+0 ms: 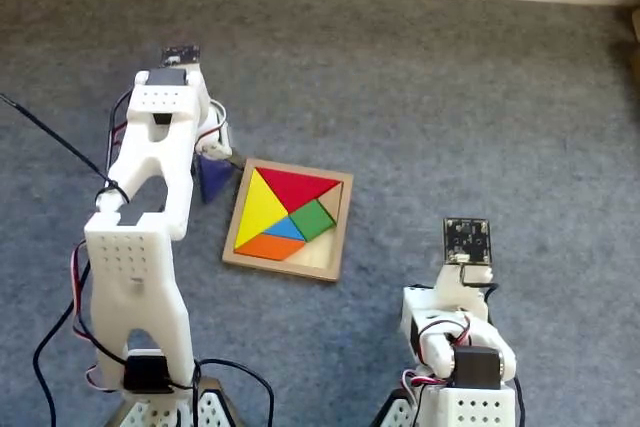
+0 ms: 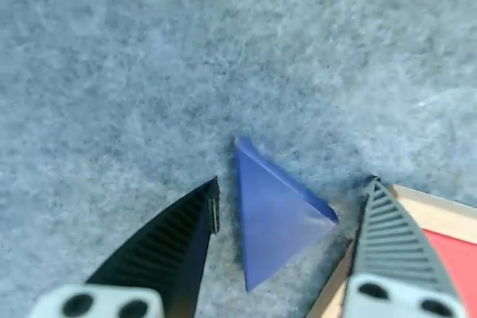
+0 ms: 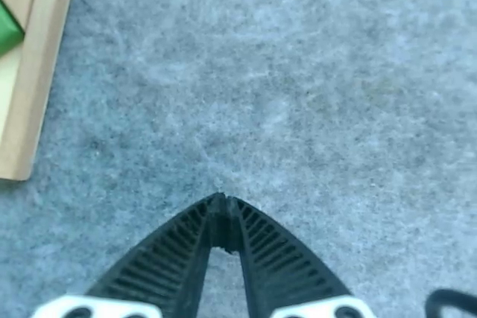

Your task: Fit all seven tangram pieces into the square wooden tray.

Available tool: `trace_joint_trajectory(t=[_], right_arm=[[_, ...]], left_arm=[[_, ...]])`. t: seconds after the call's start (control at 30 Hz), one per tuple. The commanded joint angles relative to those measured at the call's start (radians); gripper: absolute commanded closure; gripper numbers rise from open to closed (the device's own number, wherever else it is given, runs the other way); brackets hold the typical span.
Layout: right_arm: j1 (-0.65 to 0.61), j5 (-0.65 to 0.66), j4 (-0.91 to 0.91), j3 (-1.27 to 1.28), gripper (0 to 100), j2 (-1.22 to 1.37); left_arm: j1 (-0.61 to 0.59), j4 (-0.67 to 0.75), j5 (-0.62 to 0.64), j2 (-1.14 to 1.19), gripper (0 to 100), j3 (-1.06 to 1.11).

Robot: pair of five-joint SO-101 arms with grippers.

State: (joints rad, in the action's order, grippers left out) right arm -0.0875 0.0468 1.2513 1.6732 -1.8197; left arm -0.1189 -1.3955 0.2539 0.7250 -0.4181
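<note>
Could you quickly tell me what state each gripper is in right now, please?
Left gripper: open, straddling the blue triangle, not gripping it.
Right gripper: shut, holding nothing.

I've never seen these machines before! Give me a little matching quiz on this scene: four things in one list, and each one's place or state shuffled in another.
Things:
1. dark blue triangle
2. red triangle
3. left gripper
4. right gripper

Places or states:
A. shut
B. inside the wooden tray
C. open
D. on the carpet, outside the tray

Pairs: 1-D, 2-B, 3-C, 4-A
</note>
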Motion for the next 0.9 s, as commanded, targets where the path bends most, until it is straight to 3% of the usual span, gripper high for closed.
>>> trace_joint_trajectory(t=[0.0,0.87], right_arm=[[0.012,-0.005,0.005,0.13,99.4,-0.022],[0.012,-0.005,0.005,0.131,99.4,-0.022]], left_arm=[[0.027,-0.011,0.008,-0.027,71,-0.035],[0.027,-0.009,-0.002,-0.036,84,0.01]])
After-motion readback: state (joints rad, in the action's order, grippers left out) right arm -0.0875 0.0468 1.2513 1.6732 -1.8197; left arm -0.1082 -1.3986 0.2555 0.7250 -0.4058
